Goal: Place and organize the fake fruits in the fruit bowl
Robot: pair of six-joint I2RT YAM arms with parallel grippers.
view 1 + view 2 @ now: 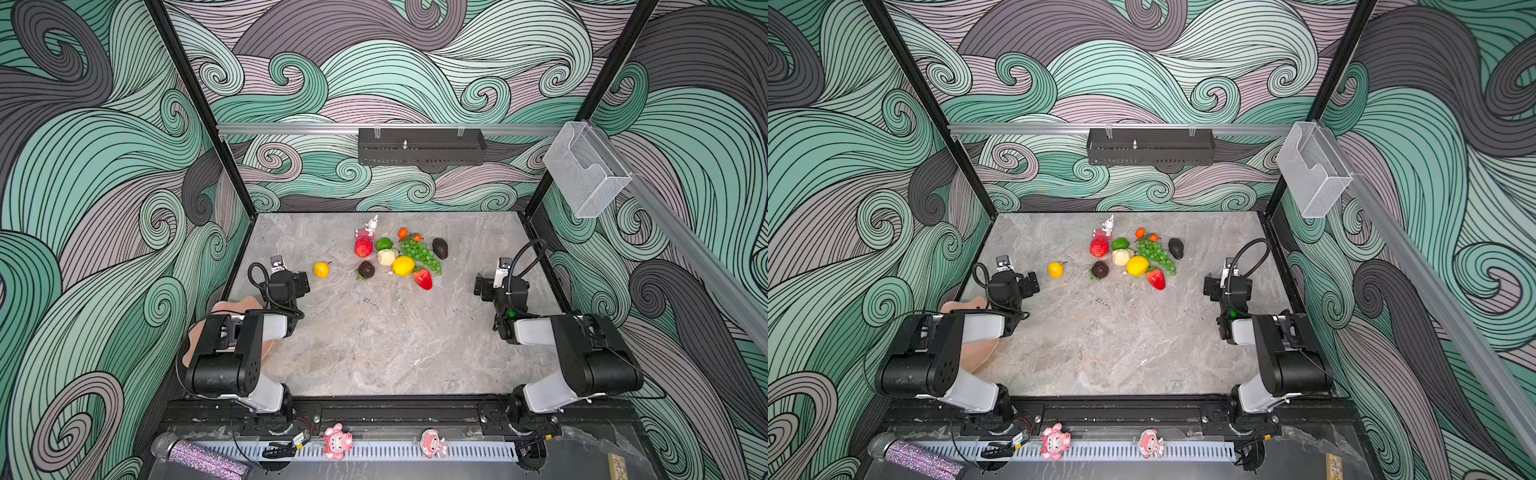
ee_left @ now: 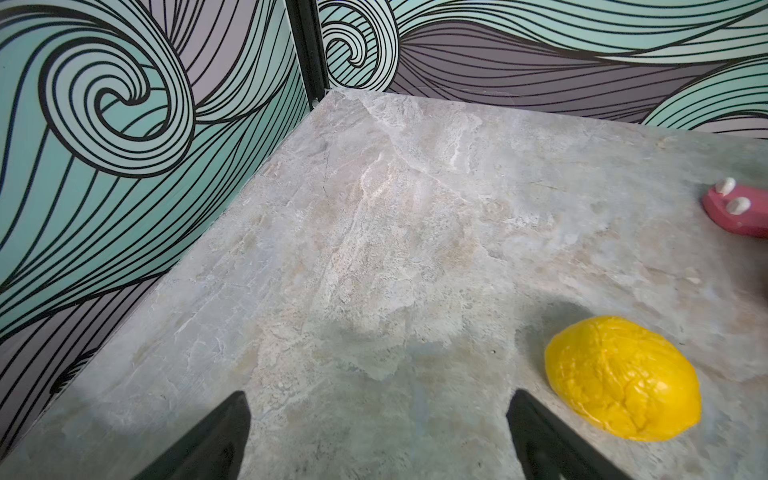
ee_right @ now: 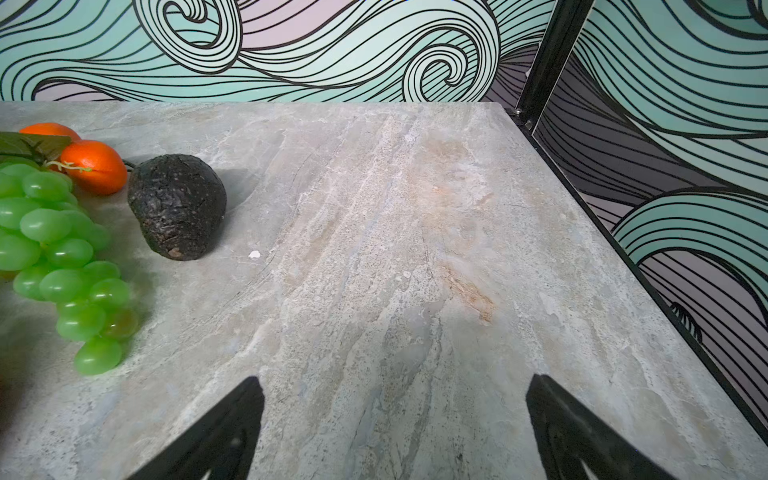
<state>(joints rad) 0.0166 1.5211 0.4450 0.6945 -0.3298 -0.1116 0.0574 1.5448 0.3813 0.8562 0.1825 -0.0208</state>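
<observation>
Both grippers are spread wide open and holding nothing. The left gripper [image 2: 378,399] hangs over bare table [image 1: 374,340] with a stray lemon [image 1: 321,269] just beside it, not touching. The right gripper [image 3: 397,381] is over bare table too, off to the right of the pile. The bowl [image 1: 235,305] sits at the near left edge, mostly hidden under the left arm [image 1: 232,345]. Every fruit I can see is on the table, all but the stray lemon bunched at the far middle: grapes [image 1: 422,253], avocado [image 1: 440,248], big lemon [image 1: 403,266], strawberry [image 1: 423,279], cream one [image 1: 387,257], red knobbly one [image 1: 363,247], green one [image 1: 383,243], oranges [image 1: 402,232] and a dark round one [image 1: 366,269]. A rabbit [image 1: 371,226] stands right behind the red knobbly one.
</observation>
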